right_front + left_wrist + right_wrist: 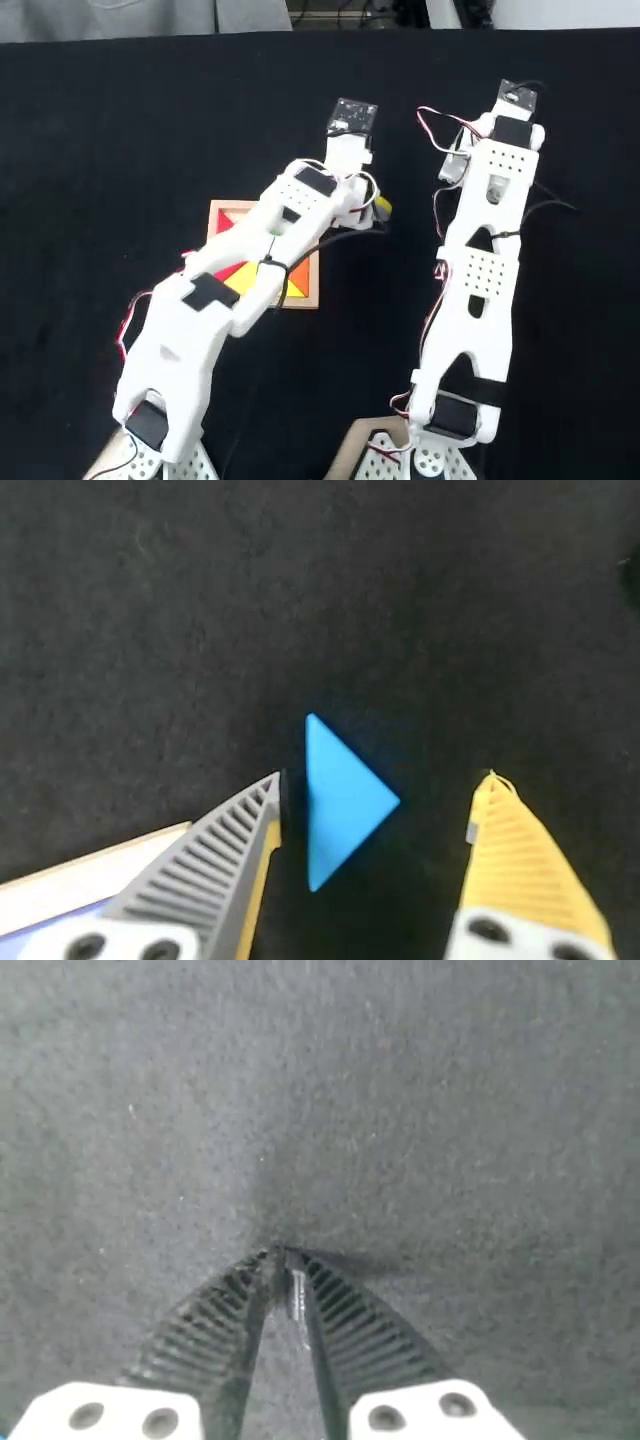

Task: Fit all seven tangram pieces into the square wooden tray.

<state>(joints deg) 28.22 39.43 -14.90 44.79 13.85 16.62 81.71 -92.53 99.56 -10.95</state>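
- Left hand (381, 778) is spread: grey finger (215, 855) on one side of the blue triangle (340, 800), yellow finger (515, 845) on the other.
- Grey fingertip sits just beside one triangle edge; can't tell if it touches. Yellow finger is apart from the piece.
- Blue triangle lies flat on the black table (150, 630), outside the wooden tray (90, 858), just past one tray corner.
- High view: left arm (230, 290) lies across the tray. Red piece (224, 222), yellow piece (240, 276) and orange piece (298, 287) show inside the tray beside the arm.
- Right hand (285, 1252) is pressed together, tips down at the table, well apart from the tray.
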